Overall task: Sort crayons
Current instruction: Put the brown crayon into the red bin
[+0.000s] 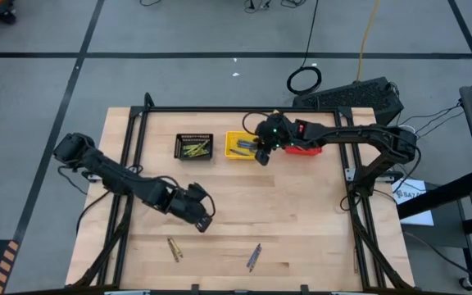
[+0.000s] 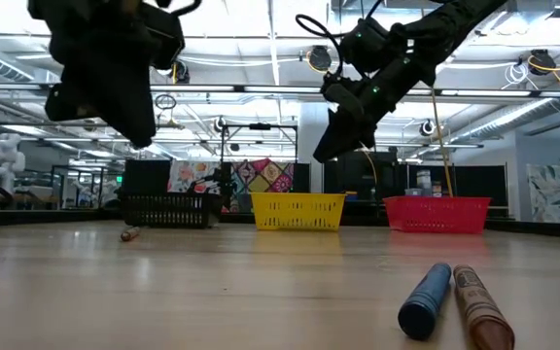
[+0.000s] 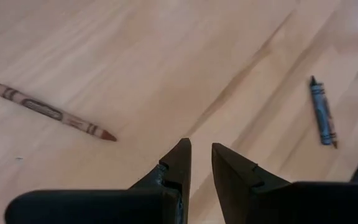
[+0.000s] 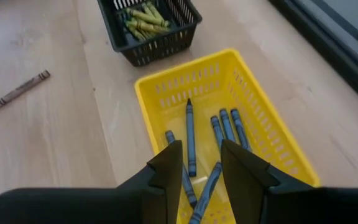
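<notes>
My right gripper [image 4: 201, 163] hangs over the yellow basket [image 4: 261, 102] of blue crayons [image 4: 190, 137], jaws apart, empty. My left gripper [image 3: 201, 163], also parted and empty, should shift toward the left of its wrist view, over the brownish crayon [image 3: 51, 112], then drop and pinch mid-shaft. Wrapper print's unreadable.

Blue crayons [image 4: 191, 140] were seen in a yellow basket [image 4: 260, 121]; olive-yellow crayons [image 4: 143, 17] in a black basket [image 4: 166, 45].

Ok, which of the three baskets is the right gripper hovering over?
The yellow basket, the middle one of the row, holding blue crayons. The right gripper hangs above it, empty; the black basket holds olive-yellow ones.
</notes>
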Controlling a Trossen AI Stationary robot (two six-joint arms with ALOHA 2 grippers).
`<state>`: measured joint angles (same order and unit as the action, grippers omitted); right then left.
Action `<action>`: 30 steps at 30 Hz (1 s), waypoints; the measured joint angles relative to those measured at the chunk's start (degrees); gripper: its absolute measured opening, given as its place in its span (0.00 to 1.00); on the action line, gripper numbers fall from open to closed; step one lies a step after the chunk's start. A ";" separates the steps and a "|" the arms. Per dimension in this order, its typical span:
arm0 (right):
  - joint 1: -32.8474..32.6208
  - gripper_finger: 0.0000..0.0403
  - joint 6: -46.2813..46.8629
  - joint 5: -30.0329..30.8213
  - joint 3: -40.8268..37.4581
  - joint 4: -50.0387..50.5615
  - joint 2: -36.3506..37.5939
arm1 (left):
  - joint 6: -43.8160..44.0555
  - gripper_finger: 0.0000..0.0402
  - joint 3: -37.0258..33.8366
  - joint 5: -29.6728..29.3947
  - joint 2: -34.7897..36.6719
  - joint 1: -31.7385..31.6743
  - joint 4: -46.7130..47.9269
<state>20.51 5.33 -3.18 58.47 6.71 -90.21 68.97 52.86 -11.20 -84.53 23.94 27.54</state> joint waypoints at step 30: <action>-0.76 0.24 -0.03 0.33 6.19 10.55 0.00 | 20.79 0.17 0.04 -3.44 -10.00 -6.65 10.98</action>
<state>19.75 5.30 -2.85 64.66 17.26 -90.21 89.76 52.90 -14.63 -94.53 17.29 38.52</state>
